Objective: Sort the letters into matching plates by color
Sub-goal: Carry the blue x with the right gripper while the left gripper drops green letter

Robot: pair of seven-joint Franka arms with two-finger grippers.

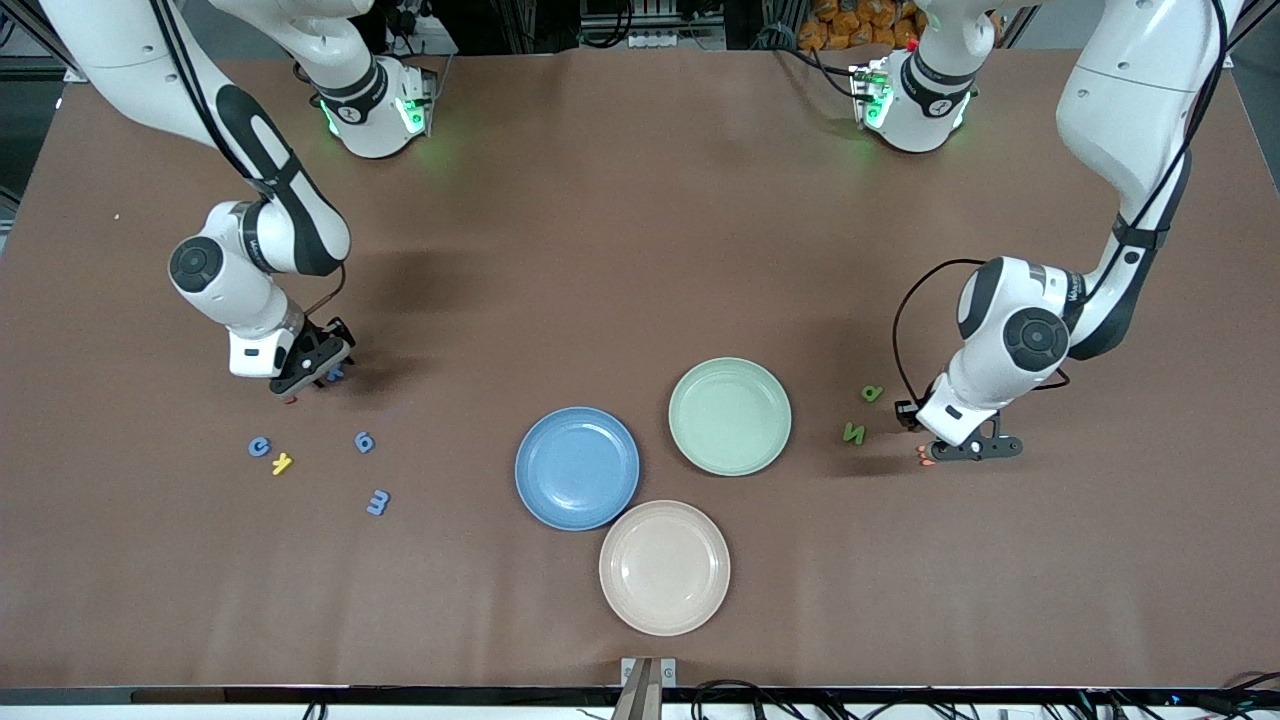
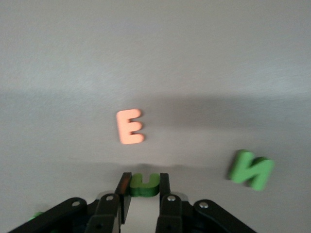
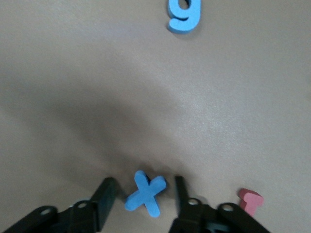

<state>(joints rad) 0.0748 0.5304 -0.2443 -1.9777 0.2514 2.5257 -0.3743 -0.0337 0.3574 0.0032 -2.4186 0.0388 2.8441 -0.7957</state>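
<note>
The blue plate (image 1: 577,467) and the mint green plate (image 1: 730,416) lie empty near the table's middle. My left gripper (image 1: 937,452) is low at the left arm's end, shut on a green letter U (image 2: 144,182), as the left wrist view (image 2: 144,190) shows. Green letters P (image 1: 873,393) and N (image 1: 853,433) lie beside it; the N also shows in the left wrist view (image 2: 250,168). My right gripper (image 1: 318,373) is open, low around a blue X (image 3: 147,193), which lies between its fingers (image 3: 144,196). Blue letters C (image 1: 259,446), 6 (image 1: 364,442) and 3 (image 1: 378,502) lie nearer the front camera.
A beige-pink plate (image 1: 664,567) lies nearer the front camera than the other two. An orange E (image 2: 129,126) lies just ahead of my left gripper. A yellow Y (image 1: 282,463) lies beside the blue C. A pink-red letter (image 3: 250,200) lies beside my right gripper.
</note>
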